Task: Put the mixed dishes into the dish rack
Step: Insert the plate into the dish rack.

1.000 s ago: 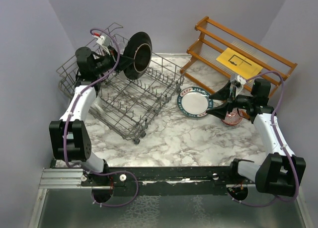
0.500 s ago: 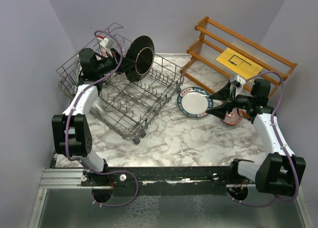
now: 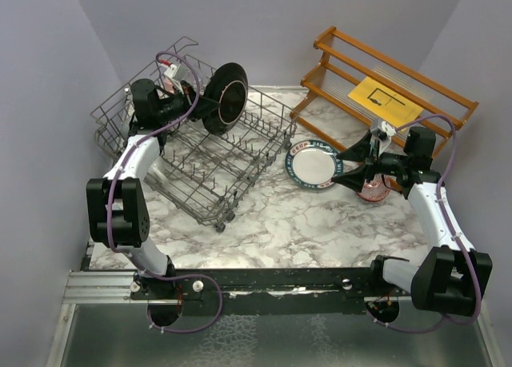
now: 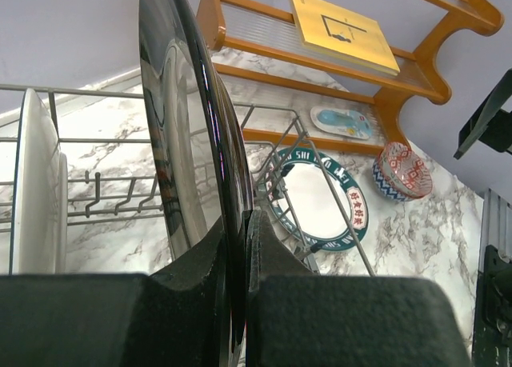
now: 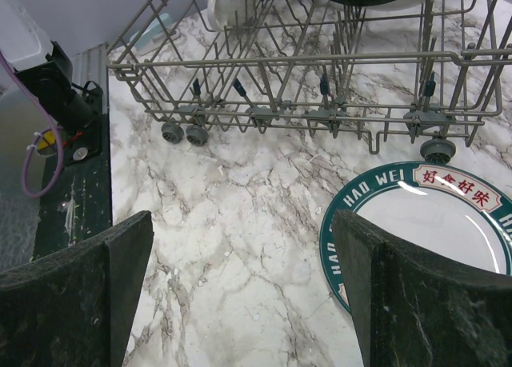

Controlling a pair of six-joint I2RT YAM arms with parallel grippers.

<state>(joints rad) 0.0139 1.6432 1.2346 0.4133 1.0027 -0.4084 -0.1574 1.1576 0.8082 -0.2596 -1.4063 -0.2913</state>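
Here the left gripper is clamped on the rim of a glossy black round plate. It holds the plate upright on edge over the large grey wire dish rack, beside a white plate standing inside. The right gripper gapes wide above the marble table, near a dark-rimmed white plate with red characters lying flat.

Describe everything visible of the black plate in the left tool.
The black plate is round, glossy and dark, with a thin lighter ring showing from overhead. It stands on edge, nearly upright, its rim pinched by the left tool, over the far end of the dish rack. Whether it touches the tines cannot be told.
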